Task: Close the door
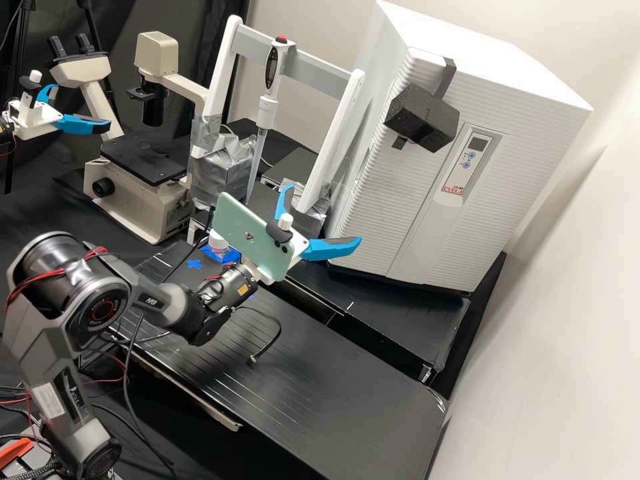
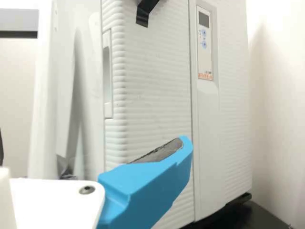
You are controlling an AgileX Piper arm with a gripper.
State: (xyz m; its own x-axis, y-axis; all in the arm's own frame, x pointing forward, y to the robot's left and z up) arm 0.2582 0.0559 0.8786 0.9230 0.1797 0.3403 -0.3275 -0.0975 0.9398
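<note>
The ribbed door (image 2: 152,100) sat at the front of the white incubator (image 1: 480,53), flush or nearly so; we could not tell whether it had latched. We judged it stiff and fairly heavy, so a flat push near the recessed handle (image 2: 107,71) would have suited it better than pinching. The jaws were spread wide with nothing between them, before its lower part. The black block (image 1: 423,120) could have snagged us higher up, the white frame (image 1: 333,140) crowded the handle edge, and the worktop (image 1: 300,400) offered more room.
</note>
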